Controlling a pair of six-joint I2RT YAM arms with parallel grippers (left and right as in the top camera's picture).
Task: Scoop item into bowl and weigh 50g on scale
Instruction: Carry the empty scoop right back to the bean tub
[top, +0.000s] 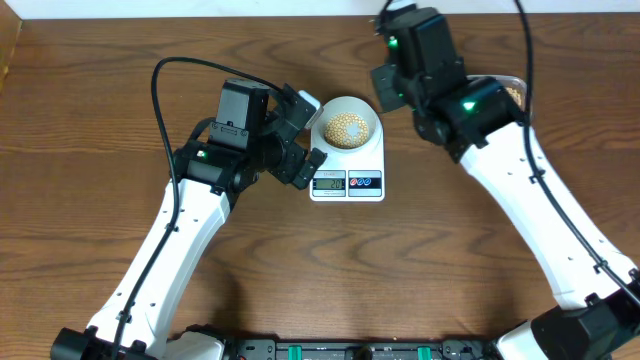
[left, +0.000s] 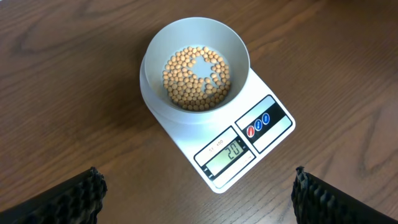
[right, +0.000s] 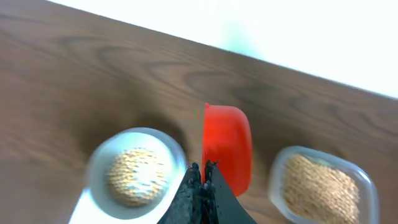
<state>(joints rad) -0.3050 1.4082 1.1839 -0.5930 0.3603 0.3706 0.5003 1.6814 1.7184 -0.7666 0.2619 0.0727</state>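
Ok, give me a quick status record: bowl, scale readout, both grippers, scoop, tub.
bowl: sits on the scale, shallow layer of beans inside
display: lit, seems to read 20
left gripper: open, holding nothing, beside the scale
right gripper: shut on the red scoop
scoop: tipped on its side between bowl and tub; contents not visible
tub: holds more beans
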